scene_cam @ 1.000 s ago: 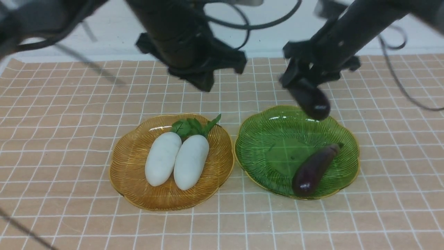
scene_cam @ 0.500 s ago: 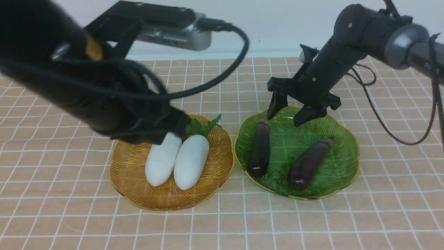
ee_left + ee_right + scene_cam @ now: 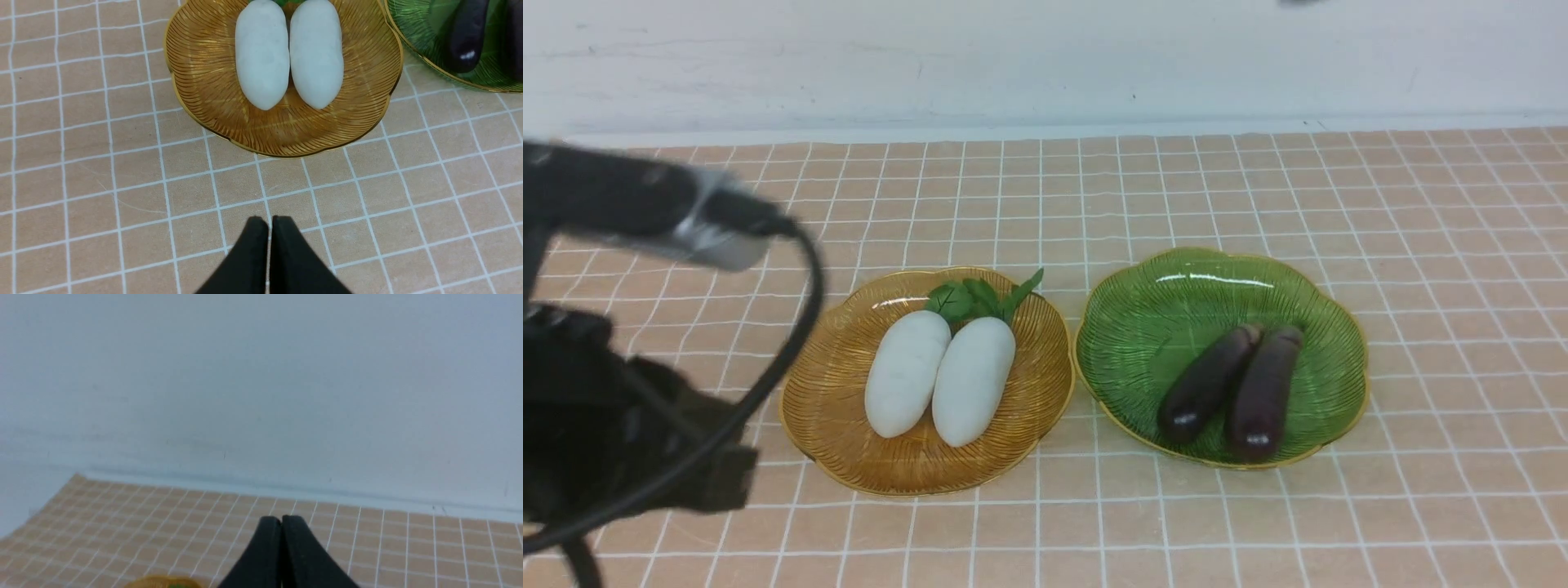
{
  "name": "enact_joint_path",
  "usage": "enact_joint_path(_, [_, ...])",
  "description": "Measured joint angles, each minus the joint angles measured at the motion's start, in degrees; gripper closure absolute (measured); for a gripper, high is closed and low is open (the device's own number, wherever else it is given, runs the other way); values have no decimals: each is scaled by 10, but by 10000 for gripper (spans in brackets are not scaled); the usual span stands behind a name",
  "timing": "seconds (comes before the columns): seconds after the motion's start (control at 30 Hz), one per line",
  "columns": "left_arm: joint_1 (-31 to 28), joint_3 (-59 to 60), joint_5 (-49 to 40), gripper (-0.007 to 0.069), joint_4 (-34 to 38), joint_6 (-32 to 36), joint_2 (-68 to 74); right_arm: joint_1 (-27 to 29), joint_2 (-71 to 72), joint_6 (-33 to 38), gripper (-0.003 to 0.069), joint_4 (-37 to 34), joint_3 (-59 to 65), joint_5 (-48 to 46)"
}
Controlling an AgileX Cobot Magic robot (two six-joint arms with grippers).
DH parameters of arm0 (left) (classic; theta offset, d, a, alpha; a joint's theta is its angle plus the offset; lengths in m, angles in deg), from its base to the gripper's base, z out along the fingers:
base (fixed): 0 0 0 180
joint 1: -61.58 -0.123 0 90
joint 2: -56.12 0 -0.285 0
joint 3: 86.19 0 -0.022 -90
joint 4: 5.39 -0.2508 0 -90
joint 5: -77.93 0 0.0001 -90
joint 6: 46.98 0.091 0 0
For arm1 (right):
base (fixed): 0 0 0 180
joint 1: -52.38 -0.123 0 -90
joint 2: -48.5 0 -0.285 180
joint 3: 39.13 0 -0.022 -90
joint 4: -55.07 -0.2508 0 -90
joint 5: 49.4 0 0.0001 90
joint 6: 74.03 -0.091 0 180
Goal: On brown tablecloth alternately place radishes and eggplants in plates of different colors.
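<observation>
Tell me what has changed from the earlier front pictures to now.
The right gripper let go of an eggplant, now lying beside the other in the green plate, and rose away. The left arm drew back leftward. Both radishes stayed put.

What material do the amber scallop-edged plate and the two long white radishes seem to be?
Amber scallop-edged plate: probably glossy glass or clear plastic; ribs shine, cloth lines show faintly through.

Long white radishes: perhaps smooth plastic or foam, satin, evenly coloured.

Glossy, ribbed, translucent plates [image 3: 915, 474] [image 3: 1127, 408] hold smooth white radishes [image 3: 974, 382] and shiny eggplants [image 3: 1262, 396] on matt cloth [image 3: 1094, 531].
</observation>
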Motion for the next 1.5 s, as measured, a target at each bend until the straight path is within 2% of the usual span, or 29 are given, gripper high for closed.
enact_joint_path(0.2, [0,0,0,628,-1,0,0,1,152,-15,674,5,245,224])
enact_joint_path(0.23, [0,0,0,628,-1,0,0,1,198,-11,674,5,334,286])
enact_joint_path(0.3, [0,0,0,628,-3,2,0,1,245,0,674,10,409,345])
enact_joint_path(0.43, [0,0,0,628,-4,8,0,1,296,24,674,19,487,449])
enact_joint_path(0.6, [0,0,0,628,-20,11,0,1,331,37,674,21,536,535])
enact_joint_path(0.73, [0,7,0,628,-69,7,-15,1,340,45,674,21,544,565])
enact_joint_path(0.93, [0,92,50,628,-150,-50,-137,1,340,45,674,21,548,566])
enact_joint_path(1.2, [0,152,108,628,-175,-76,-230,1,340,47,674,21,548,563])
enact_joint_path(1.5, [0,162,104,628,-179,-79,-267,1,340,47,674,21,548,561])
